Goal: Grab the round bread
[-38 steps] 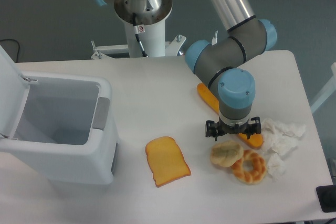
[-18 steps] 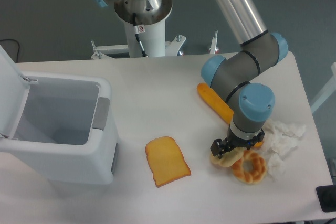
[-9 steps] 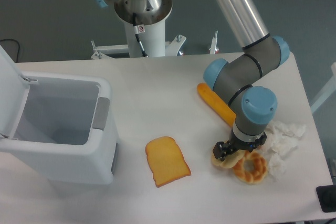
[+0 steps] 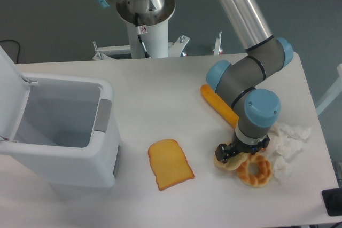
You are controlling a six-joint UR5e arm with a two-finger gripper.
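Nearest you, low in the right of the frame, the golden ring-shaped bread point(image 4: 254, 170) lies flat on the white bench point(image 4: 160, 105), and the orange toast slice point(image 4: 170, 164) lies at lower centre. Just left of the ring and touching it sits the round bread point(image 4: 224, 161), mostly covered by the pincer point(image 4: 233, 155). Against half a second ago, you will see the wrist has shifted slightly left and up; the bun and the ring sit where they were. The pincer's dark fingers point(image 4: 222, 152) straddle the bun, one showing at its left edge, but from this angle you cannot tell whether they press it or stand just off it. Only a pale crescent of the bun shows, at the lower left of the tool, so its long axis is hard to read; it seems roughly round, lying flat. To the right lies crumpled white paper point(image 4: 288, 137). Behind the wrist an orange stick-shaped piece point(image 4: 216, 104) runs diagonally from upper left to lower right. At far left stands the open white bin point(image 4: 64, 132).
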